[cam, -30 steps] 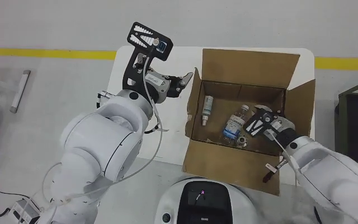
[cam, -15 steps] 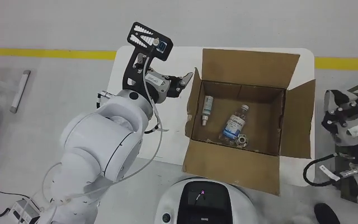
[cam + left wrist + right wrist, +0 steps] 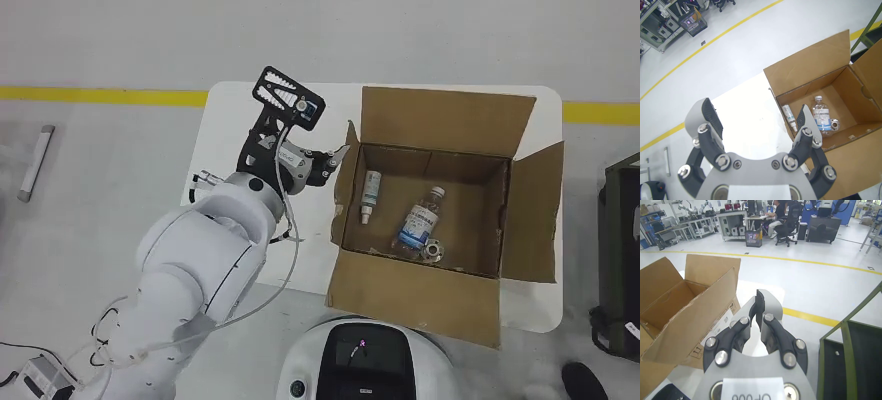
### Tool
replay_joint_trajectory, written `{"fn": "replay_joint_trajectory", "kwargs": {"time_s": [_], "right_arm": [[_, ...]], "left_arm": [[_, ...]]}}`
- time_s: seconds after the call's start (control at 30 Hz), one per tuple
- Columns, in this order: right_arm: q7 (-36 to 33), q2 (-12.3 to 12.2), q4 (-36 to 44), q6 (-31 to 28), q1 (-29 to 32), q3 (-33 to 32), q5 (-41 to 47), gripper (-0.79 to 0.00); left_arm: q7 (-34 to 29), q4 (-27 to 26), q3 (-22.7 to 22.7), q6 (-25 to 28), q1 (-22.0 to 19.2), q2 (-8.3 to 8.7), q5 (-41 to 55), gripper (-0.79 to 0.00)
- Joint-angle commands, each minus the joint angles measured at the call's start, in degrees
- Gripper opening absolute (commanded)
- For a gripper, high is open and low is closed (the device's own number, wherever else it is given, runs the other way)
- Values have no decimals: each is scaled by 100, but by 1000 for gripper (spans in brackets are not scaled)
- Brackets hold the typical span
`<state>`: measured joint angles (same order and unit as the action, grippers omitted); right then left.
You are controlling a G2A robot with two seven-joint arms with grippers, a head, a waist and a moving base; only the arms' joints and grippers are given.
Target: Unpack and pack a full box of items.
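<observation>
1. White rectangular desk: carries the box. The left jaws hang over its bare part on the box's left side.
2. Brown cardboard box: open, flaps up or splayed out, on the desk's right half. Three items lie on its floor, so unpacking looks unfinished. Risk: the left flap stands between the left jaws and the items. A low, straight-in reach would likely snag that flap and shove or tip the light box. Going over the rim looks safer.
3. Left jaws: released, spread wide, nothing between them, just outside the left flap and pointed toward the box interior. Right jaws: clenched on nothing, outside the box beyond its right flap, well apart from every item.
4. Clear plastic bottle with white cap and label: lies on its side mid-floor, cap toward the far wall, farther from the left jaws than the white bottle. Risk: it's round and smooth, so it could roll or squirt out of a pinch.
5. Small white spray bottle: lies along the left wall, the item nearest the left jaws. Risk: it sits close to the wall, so one finger may jam into the cardboard.
6. Small silver metal flange ring: just beside the clear bottle's base; touching or not, can't tell. Risk: grabbing the bottle may knock it away.
</observation>
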<state>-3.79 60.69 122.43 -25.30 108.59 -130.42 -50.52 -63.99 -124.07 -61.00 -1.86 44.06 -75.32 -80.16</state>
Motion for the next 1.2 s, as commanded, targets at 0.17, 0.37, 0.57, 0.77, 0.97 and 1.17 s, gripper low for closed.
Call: {"fn": "replay_joint_trajectory", "kwargs": {"time_s": [0.17, 0.37, 0.57, 0.77, 0.97, 1.17], "right_arm": [[-72, -1, -29, 49, -24, 75, -64, -785], [-323, -37, 316, 12, -288, 508, -227, -785], [-474, -38, 282, 198, -554, 1115, -436, -785], [-742, -24, 208, 571, -760, 1219, -106, -785], [-742, -24, 208, 571, -760, 1219, -106, -785], [-742, -24, 208, 571, -760, 1219, -106, -785]], "left_arm": [[-14, 243, 180, 193, 357, 10, -677, -785], [-183, 81, 229, 342, 463, 6, -722, -785], [-183, 81, 229, 342, 463, 6, -722, -785], [-183, 81, 229, 342, 463, 6, -722, -785], [-183, 81, 229, 342, 463, 6, -722, -785], [-183, 81, 229, 342, 463, 6, -722, -785]]}}
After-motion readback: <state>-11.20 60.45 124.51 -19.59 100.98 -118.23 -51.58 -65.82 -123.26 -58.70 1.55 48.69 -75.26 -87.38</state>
